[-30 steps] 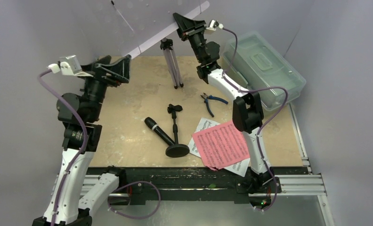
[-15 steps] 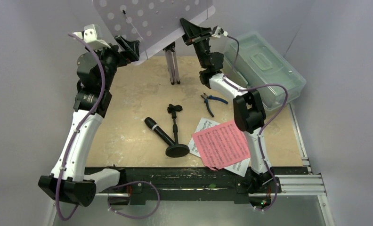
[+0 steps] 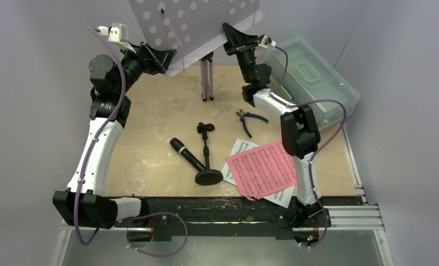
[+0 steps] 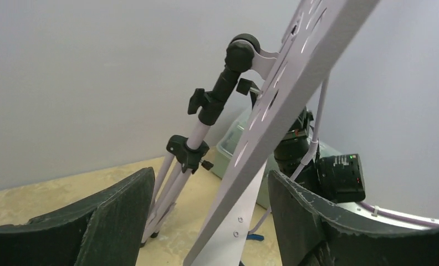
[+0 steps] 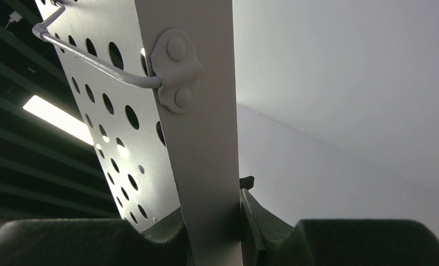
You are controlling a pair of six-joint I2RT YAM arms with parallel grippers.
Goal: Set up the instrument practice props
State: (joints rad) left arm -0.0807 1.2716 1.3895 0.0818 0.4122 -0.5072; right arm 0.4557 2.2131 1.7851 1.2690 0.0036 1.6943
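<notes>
Inside the left tool (image 4: 209,173), tray edge (image 4: 256,155) has room.

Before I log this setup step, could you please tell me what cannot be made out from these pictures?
- Top external: the tray runs off the top edge, so its full outline is lost.
- Top external: print on the pink sheet is too small; it covers most of the white sheets.
- Left wrist: the left pincer straddles the tray; contact cannot be told.
- Right wrist: the camera points upward, so the table is out of view.

Robotics lab cell: grey walls (image 3: 23,111), aluminium rail (image 3: 353,216).
</notes>
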